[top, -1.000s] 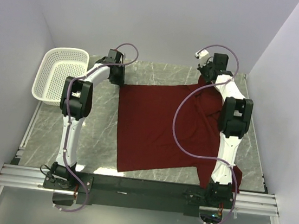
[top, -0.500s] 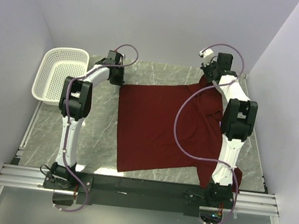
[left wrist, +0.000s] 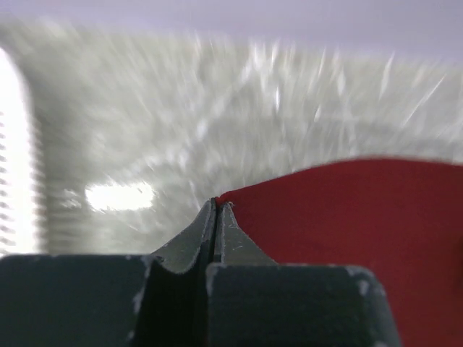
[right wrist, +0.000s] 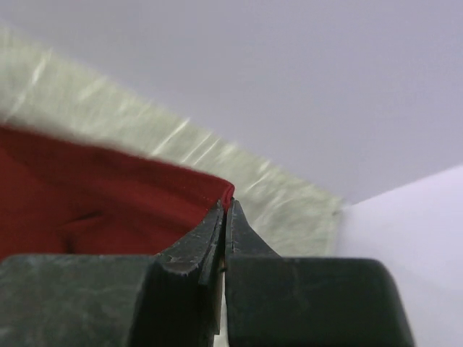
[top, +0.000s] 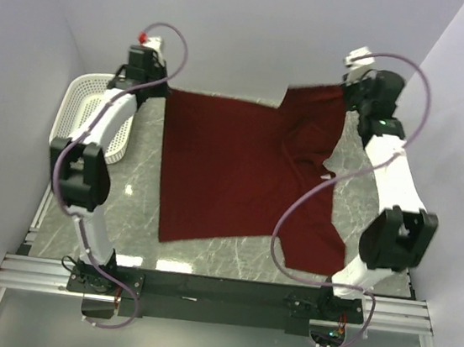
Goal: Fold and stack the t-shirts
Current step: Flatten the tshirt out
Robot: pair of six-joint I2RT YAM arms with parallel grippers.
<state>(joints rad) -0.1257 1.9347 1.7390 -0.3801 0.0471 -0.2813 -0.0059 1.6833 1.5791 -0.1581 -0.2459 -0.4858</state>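
1. Left gripper (left wrist: 217, 207): jaws pressed together, clamped on a corner of the maroon t-shirt (top: 225, 164). The cloth edge sits right at the tips in the left wrist view.
2. Right gripper (right wrist: 226, 206): jaws also tight together, pinching another edge of the same shirt, with the hem poking out at the tips.
3. Both arms reach to the far side of the marble table (top: 135, 204). The left gripper is at the shirt's far-left corner, the right at its far-right end, close to the back wall (top: 249, 32).
4. Shirt: the far edge spans between the two grippers and the body runs back toward the near edge. The left part is flat and smooth, the right part bunched and creased, trailing down beside the right arm's base.
5. Purple cable (top: 295, 211) from the right arm loops across the shirt's right part.
6. White perforated basket (top: 76, 99): far-left of the table, partly under the left arm, near the shirt's left edge but apart from it.
7. Left wrist view is motion-blurred, but the table texture still shows.
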